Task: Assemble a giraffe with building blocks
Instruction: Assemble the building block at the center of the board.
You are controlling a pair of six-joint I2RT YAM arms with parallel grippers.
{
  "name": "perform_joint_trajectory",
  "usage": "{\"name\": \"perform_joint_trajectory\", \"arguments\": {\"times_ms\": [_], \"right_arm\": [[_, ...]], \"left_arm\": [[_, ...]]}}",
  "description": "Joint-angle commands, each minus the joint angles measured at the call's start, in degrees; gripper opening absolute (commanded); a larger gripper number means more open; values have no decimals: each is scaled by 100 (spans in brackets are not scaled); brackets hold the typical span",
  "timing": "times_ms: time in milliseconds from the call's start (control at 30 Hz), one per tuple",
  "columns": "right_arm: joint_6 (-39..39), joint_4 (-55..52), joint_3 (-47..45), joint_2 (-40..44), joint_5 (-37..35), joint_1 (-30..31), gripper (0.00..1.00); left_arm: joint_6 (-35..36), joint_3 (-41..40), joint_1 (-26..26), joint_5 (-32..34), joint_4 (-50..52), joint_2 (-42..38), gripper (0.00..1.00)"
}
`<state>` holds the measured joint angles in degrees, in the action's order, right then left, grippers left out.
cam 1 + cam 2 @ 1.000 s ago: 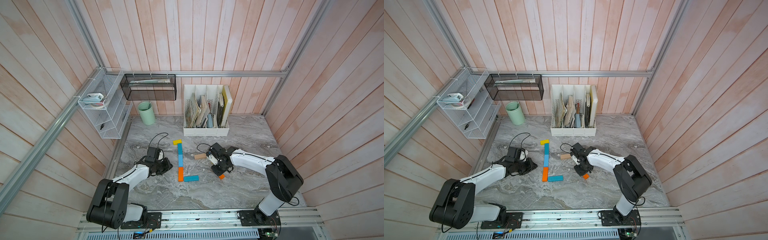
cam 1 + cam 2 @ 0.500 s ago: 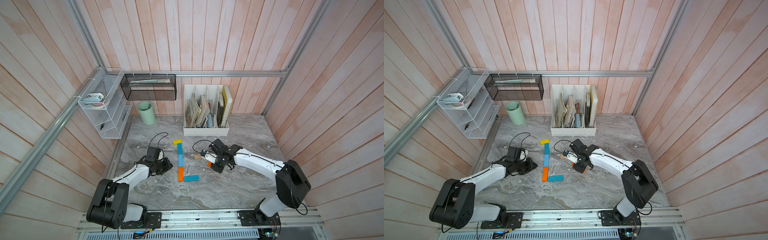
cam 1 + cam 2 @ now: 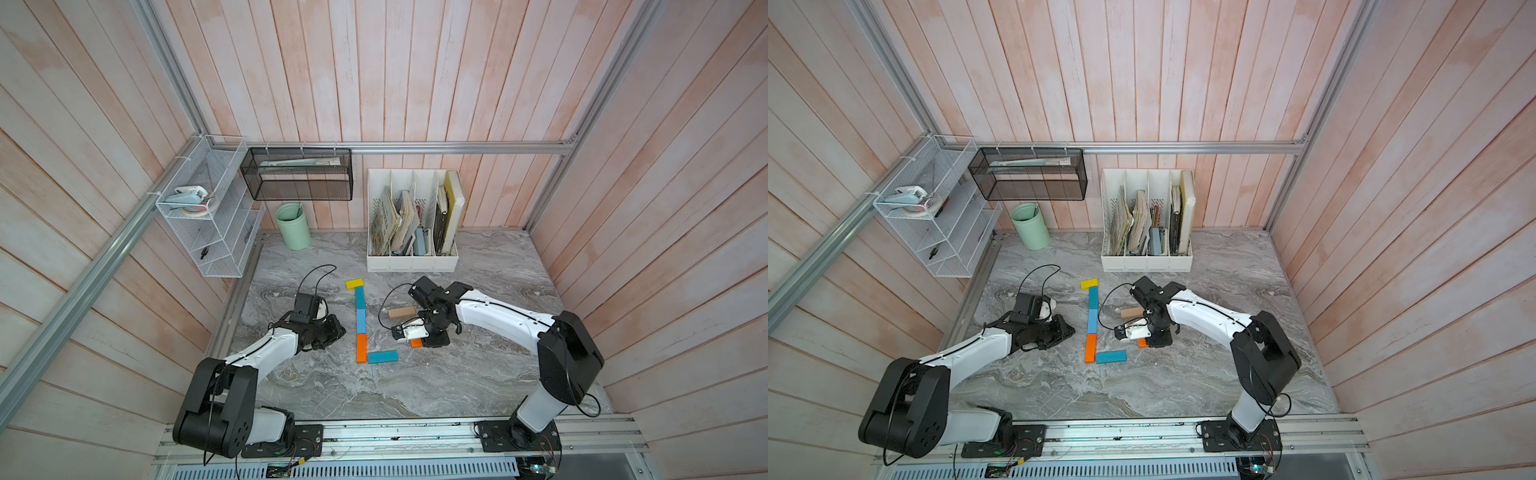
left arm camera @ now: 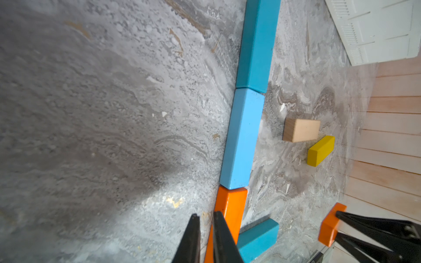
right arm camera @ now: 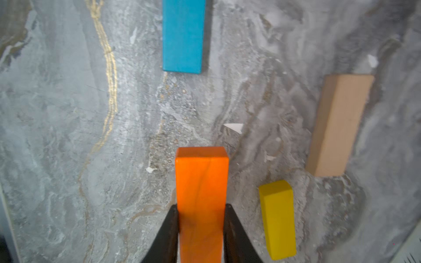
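We are seeing the giraffe [image 3: 360, 318] lying half built at mid-bench [image 3: 415, 386], its yellow head [image 3: 354, 284] at the far end. To its right, our right pincer [image 5: 201, 206] is clamping an orange block [image 5: 201, 177], with a tan block [image 5: 339, 125] and a yellow block [image 5: 278, 216] lying beside it. Our left pincer [image 4: 206, 215], nearly closed and empty, is sitting just left of the giraffe.
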<state>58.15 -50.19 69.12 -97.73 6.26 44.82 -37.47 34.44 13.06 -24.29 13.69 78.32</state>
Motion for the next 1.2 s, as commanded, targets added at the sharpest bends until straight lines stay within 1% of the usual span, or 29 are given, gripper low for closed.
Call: {"name": "perform_joint_trajectory", "arguments": {"times_ms": [0,200,400,500,767,1033,1167], "right_arm": [[263,-286,22,-263,342,188,0],[-23,220,-30,-440,388,426,0],[-328,256,253,-874,444,427,0],[-427,332,255,-979,481,435,0],[-679,643,77,-902,406,437,0],[-762,600,14,-848,231,451,0],[-790,630,-123,-742,126,479,5]], "left_arm": [[91,134,-18,-79,-43,-10,16],[126,151,-25,-43,-13,-72,16],[126,165,-23,-50,-9,-62,16],[135,151,-29,-40,-4,-63,16],[153,117,-31,-23,9,-79,16],[144,151,-23,-14,2,-72,16],[153,154,-27,-6,28,-69,16]]}}
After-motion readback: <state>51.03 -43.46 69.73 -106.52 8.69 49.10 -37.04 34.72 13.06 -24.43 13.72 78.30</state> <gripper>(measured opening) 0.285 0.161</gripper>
